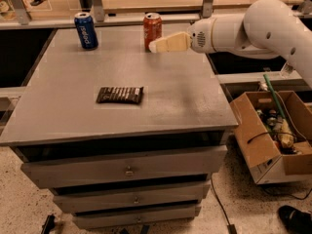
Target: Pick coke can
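The lower part of the small red-orange cylindrical soda can (152,26) is overlapped by the cream-coloured end effector (156,45), which is held against it above the grey surface (73,116); whether contact is made cannot be told; the white arm (273,23) is cut off by the right edge; the brown cardboard box (253,145) contents cannot be identified.
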Tool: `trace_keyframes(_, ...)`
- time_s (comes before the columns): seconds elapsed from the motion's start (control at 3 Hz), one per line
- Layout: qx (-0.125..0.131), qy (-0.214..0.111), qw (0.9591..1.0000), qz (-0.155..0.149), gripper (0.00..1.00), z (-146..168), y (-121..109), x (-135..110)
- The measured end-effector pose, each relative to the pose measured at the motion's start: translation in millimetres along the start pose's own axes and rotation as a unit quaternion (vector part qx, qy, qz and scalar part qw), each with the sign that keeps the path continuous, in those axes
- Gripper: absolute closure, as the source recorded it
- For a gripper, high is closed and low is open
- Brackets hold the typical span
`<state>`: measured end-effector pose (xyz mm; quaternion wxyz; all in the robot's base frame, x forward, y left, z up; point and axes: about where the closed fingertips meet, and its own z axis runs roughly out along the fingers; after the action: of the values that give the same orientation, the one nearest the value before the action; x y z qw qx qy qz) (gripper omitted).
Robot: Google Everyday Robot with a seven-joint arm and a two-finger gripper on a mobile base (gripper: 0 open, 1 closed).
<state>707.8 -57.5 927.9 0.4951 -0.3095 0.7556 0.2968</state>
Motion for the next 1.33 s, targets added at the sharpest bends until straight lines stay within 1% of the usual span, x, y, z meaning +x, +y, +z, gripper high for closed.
trace_keyframes(0.33,0.006,-0.001,0.9999,-0.010,0.00,19,2,-1)
trace_keyframes(0.67,0.014,0.004,0.9998,-0.014,0.00,36,-2,-1)
trace_keyframes(1.0,0.031,0.010,0.9994,-0.011,0.00,51,-14,3)
trace_keyframes(1.33,0.049,0.015,0.9987,-0.008,0.00,60,-30,8)
